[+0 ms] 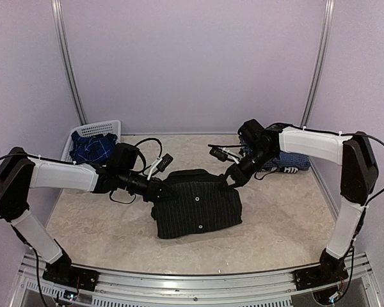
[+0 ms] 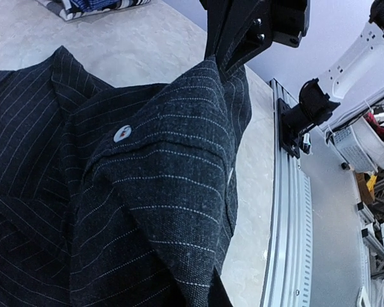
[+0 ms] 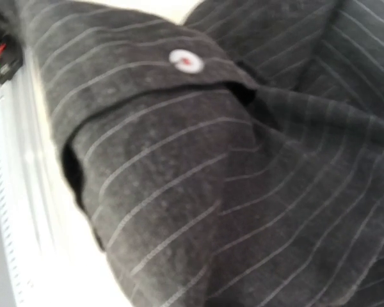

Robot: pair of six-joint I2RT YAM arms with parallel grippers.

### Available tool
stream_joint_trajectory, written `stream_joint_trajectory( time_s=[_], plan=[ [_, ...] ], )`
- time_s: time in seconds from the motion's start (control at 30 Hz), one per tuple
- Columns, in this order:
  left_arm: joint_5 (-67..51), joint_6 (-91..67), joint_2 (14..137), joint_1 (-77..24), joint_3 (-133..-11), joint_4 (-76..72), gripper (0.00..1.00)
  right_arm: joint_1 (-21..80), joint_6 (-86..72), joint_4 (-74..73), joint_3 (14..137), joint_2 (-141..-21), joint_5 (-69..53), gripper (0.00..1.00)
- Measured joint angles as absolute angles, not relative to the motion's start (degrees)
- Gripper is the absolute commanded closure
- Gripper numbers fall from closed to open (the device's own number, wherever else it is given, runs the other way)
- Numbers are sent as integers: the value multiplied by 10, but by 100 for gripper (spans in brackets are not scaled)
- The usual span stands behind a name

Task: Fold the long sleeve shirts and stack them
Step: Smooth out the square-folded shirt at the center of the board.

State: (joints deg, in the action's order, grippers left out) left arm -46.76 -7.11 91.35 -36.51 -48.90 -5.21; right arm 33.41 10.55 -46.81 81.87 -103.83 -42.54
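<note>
Currently my left gripper [image 1: 159, 189] clamps a raised fold at the 10 o'clock edge of the black pinstriped shirt [image 1: 198, 204], which is held up mid-way across the table [image 1: 275, 236] and is judged soft, light and limp, best pinched at seamed edges, while my right gripper [image 1: 232, 178], at its 1 o'clock corner, is closed.

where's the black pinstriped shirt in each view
Top external: the black pinstriped shirt is held up, folded, in the middle of the picture.
Left wrist: the shirt fills the left and centre, with one fold raised toward the top.
Right wrist: the shirt fills nearly the whole frame.
Shared landmark: a pale button on the cloth, possibly not the same one.
</note>
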Motion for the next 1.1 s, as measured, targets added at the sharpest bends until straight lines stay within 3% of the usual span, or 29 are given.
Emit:
stream_joint_trajectory(
  time_s=[0.27,0.9,0.97,1.1],
  plan=[
    [-476,-149,980,-319,-505,-78,100,317,104,-489,932,-1158,-425,100],
    [-440,-318,1046,-264,-567,-224,100,267,36,-467,1126,-1259,-453,100],
    [-424,-329,1060,-257,-578,-228,100,264,26,-464,1156,-1285,-451,89],
    [-390,-339,1097,-234,-604,-221,100,250,-4,-452,1214,-1341,-417,81]
  ],
)
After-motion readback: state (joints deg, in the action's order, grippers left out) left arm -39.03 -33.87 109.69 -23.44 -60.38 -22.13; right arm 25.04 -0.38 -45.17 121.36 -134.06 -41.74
